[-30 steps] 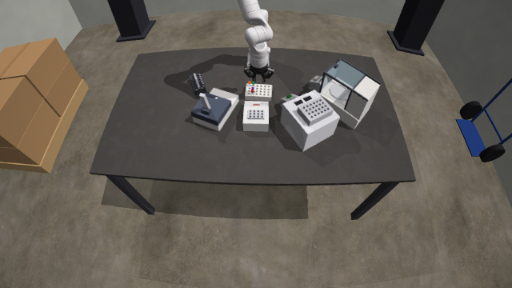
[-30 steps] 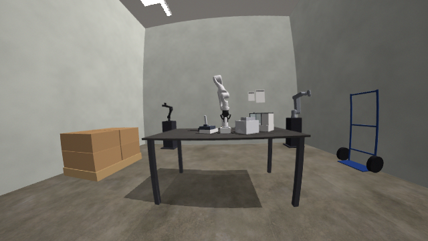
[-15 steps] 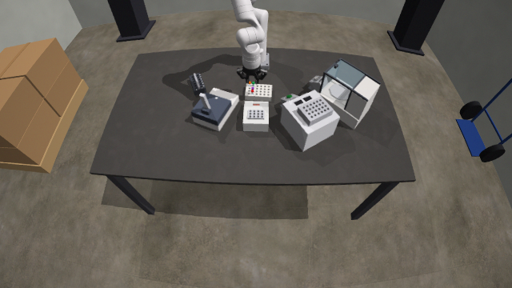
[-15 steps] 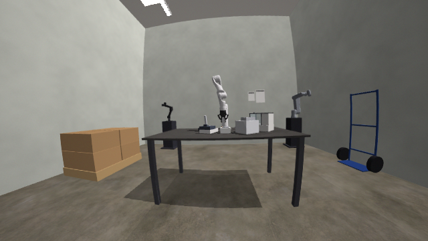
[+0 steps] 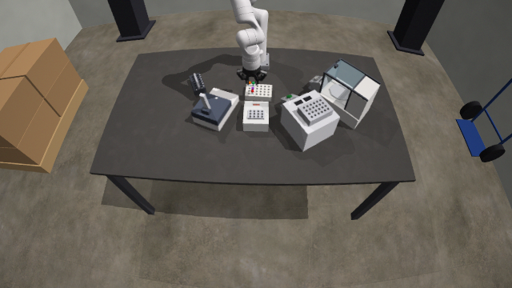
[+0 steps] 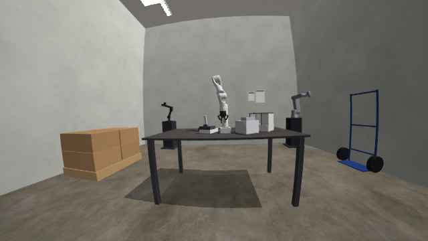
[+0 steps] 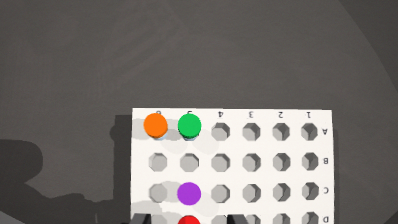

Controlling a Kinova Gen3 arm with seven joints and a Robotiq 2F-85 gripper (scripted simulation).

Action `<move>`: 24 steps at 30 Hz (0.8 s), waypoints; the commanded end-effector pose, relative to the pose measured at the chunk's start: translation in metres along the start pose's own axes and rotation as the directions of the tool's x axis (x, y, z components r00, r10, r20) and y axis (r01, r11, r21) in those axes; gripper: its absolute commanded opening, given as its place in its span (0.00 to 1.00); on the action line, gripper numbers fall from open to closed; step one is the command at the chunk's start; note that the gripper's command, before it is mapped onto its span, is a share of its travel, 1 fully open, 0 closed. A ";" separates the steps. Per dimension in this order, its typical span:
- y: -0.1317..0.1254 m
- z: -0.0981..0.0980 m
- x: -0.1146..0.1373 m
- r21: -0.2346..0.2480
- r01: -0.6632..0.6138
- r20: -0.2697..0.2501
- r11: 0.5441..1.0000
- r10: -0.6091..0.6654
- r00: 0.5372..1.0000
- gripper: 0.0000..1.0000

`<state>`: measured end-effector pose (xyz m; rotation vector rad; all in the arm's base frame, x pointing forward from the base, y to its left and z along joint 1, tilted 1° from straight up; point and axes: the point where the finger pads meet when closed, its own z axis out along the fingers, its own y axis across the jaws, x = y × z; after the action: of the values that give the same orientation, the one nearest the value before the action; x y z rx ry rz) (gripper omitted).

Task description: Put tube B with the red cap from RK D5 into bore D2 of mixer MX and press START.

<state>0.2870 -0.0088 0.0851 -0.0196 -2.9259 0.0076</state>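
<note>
1. Room: grey walls, concrete floor, dark bench (image 5: 160,152) in the middle; cardboard boxes (image 5: 32,100) to one side, blue hand truck (image 5: 476,132) to the other. Two other arms on black pedestals stand behind the bench (not involved).

2. Stations on bench, top view: tube rack RK (image 5: 258,91) just in front of the arm's base; beyond it mixer MX (image 5: 308,118) and balance BAL (image 5: 350,92), dry block DB (image 5: 256,115), spectrophotometer SP (image 5: 213,108), magnet block MG (image 5: 197,83). All appear level.

3. Task item: tube B (image 7: 189,220), red cap, is seated in RK at row D, col 5, at the bottom edge of the wrist view. Other people's tubes: orange cap (image 7: 155,125) at A6, green cap (image 7: 190,125) at A5, purple cap (image 7: 189,193) at C5, directly adjacent to tube B.

4. Gripper (image 7: 188,218): partly open, holding nothing. Its two fingertips show either side of the red cap, apart from it as far as can be judged.

5. Step in hand (assessment): approach for pickup; gripper is poised above RK D5, tube not yet grasped.

6. Next move calls for: straight descent centred on the red cap, clench on tube B only, lift vertically. Risk: purple-cap tube is close in the next row; a finger brushing it, or dragging RK, would breach the conditions. Mixer bore D2 and START key come after.
</note>
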 end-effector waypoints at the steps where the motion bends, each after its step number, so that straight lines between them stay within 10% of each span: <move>1: 0.000 0.002 -0.001 0.000 0.000 0.001 1.000 0.000 1.000 0.42; 24: 0.000 0.029 -0.007 0.000 0.000 0.001 1.000 0.000 1.000 0.42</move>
<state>0.2869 -0.0090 0.0580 -0.0196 -2.9260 0.0076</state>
